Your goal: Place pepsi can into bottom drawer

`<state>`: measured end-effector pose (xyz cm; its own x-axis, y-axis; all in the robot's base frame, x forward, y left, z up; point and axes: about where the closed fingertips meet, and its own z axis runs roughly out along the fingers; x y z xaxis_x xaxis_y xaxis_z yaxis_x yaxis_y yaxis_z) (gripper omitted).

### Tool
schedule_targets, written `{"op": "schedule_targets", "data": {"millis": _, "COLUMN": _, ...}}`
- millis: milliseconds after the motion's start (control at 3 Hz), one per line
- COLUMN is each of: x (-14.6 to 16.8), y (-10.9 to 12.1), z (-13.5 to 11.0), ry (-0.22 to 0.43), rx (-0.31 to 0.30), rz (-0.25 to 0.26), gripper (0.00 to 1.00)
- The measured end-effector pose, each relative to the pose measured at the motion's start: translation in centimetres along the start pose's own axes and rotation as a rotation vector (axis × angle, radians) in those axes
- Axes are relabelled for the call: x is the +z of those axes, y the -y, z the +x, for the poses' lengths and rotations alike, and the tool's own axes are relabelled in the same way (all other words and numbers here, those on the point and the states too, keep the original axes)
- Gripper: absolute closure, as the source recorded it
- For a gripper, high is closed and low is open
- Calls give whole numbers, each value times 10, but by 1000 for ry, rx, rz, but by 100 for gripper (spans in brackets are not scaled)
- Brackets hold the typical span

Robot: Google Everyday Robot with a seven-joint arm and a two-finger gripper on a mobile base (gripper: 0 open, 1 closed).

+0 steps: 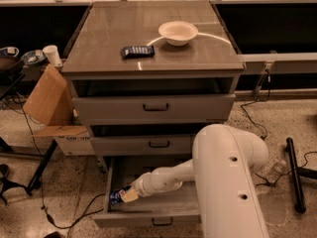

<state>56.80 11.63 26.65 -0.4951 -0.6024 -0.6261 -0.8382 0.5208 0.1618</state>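
Note:
The bottom drawer [148,218] of the grey cabinet is pulled open. The blue pepsi can [116,197] is held in my gripper inside the drawer at the front left corner. My gripper [127,194] reaches down into the drawer from the right and is closed on the can, with a pale finger over its right end. The white arm [223,182] fills the lower right of the view and hides the drawer's right part.
A white bowl [178,32] and a flat dark packet [137,51] sit on the cabinet top [99,48]. The two upper drawers [153,108] are slightly open. A cardboard box [49,100] and a stand leg [42,165] are to the left, with cables on the floor.

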Motion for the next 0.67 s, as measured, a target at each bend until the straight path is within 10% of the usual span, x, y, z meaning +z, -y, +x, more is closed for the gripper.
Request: {"op": "schedule_targets", "data": {"millis": 667, "x": 28, "y": -13, "z": 9, "ry": 2, "rx": 13, "rz": -63, "gripper": 82}}
